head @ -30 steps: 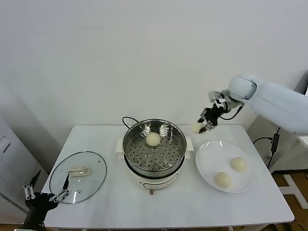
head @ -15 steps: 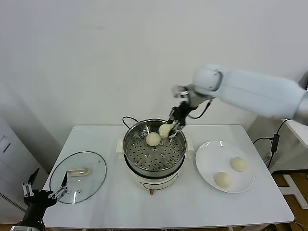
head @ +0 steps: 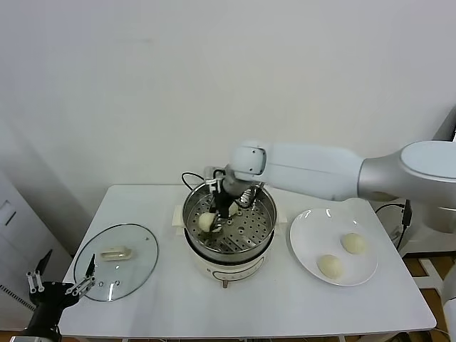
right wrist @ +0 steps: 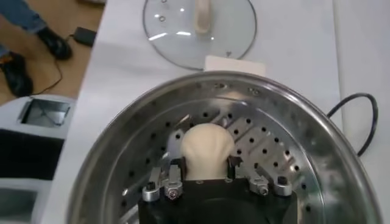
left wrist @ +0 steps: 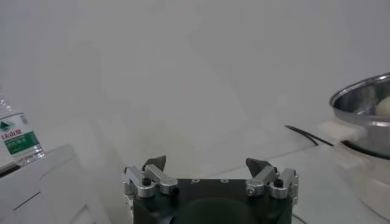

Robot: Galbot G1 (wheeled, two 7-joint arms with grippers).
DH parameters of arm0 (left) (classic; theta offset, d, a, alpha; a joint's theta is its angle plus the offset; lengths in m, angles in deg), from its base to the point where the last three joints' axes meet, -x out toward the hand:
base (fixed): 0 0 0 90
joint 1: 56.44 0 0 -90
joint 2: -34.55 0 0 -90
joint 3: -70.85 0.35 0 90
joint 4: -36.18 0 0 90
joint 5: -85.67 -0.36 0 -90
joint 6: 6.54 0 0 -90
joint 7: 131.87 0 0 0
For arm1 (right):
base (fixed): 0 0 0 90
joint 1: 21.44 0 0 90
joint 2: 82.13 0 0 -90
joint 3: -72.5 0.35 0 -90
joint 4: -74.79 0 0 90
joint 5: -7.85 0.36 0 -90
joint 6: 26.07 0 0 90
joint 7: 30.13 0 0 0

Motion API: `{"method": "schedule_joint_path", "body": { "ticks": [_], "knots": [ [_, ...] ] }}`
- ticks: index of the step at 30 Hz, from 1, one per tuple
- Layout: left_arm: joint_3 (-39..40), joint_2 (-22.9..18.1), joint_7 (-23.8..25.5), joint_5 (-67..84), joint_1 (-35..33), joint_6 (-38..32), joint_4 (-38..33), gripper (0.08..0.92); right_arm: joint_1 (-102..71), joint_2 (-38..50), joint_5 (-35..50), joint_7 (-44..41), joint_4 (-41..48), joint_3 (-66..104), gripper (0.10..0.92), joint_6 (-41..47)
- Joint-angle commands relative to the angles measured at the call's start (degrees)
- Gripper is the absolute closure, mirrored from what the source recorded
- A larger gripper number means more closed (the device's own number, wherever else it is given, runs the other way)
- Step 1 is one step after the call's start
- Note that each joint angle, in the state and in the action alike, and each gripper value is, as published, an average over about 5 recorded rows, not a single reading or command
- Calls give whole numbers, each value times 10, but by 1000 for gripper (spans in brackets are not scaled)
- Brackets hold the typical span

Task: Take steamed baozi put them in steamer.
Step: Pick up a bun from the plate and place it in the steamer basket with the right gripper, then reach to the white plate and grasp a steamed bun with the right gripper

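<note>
My right gripper [head: 215,213] is shut on a cream-white baozi [head: 206,222] and holds it low inside the steel steamer [head: 265,214], over its left part. In the right wrist view the baozi [right wrist: 209,148] sits between the fingers [right wrist: 177,172] just above the perforated bottom [right wrist: 268,152]. The baozi that lay in the steamer before is hidden behind my right gripper. Two more baozi [head: 353,243] [head: 329,266] lie on the white plate [head: 306,231]. My left gripper [head: 60,288] is open and empty, held up at the table's front left.
The round glass lid [head: 139,267] lies flat on the table left of the steamer, beyond it in the right wrist view [right wrist: 200,30]. A black cable [head: 187,178] runs behind the cooker. A water bottle [left wrist: 15,137] stands off the table.
My right arm has swung left from the plate side and come down into the steamer, carrying the baozi to its left part. The left arm has barely moved.
</note>
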Motion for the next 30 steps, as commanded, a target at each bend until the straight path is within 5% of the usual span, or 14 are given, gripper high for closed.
{"method": "schedule_joint_path", "body": {
  "ticks": [1,9,18,30],
  "knots": [
    [-1,0,0,2,0,0,0,177,-50,-41,6,105,17,8,637,33],
    [0,1,1,1,-2,0,0,177,-30,-23,11,101,2,19,460,37],
    [8,-1,2,0,3,-2,0,177,82,65,27,-4,-40,15,225,25],
    [24,11,6,-2,17,-9,0,177,139,262,-189,-268,-6,17,203,-94]
  ]
}}
